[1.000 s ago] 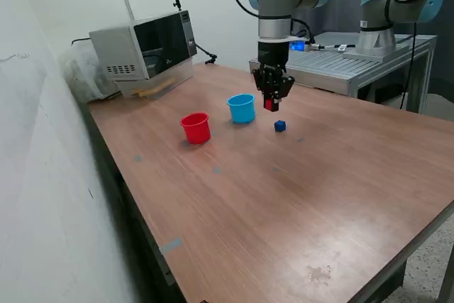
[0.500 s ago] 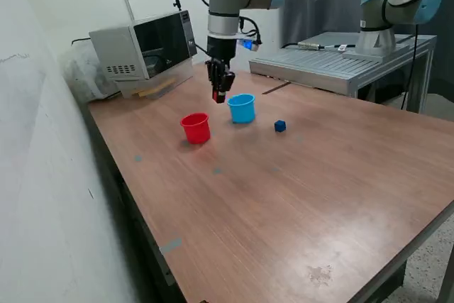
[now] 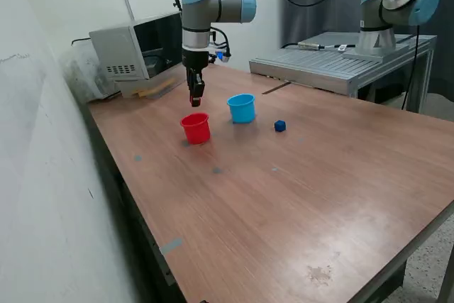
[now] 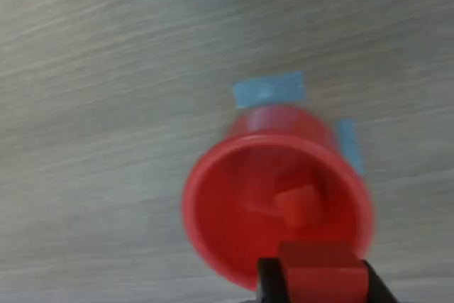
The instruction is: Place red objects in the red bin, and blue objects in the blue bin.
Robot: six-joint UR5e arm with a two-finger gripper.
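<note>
From my remote station, the gripper (image 3: 196, 99) hangs directly above the red cup (image 3: 196, 128), its black fingers (image 4: 272, 283) clamped on 1 red cube (image 4: 318, 273). The wrist view looks straight down into the red cup (image 4: 277, 204), where a 2nd red cube (image 4: 297, 204) lies on the cup's floor; that picture is blurred, so I can make out little finer than that. Patches of pale blue tape (image 4: 269, 89) mark the wooden table (image 3: 298, 196) just beside the cup. In the exterior view, the light blue cup (image 3: 241, 108) stands near the red one, toward the exterior view's right, and 1 blue cube (image 3: 280, 126) rests on the table just beyond it, apart from both cups. A microwave (image 3: 142, 46) sits at the table's far edge behind the arm.
</note>
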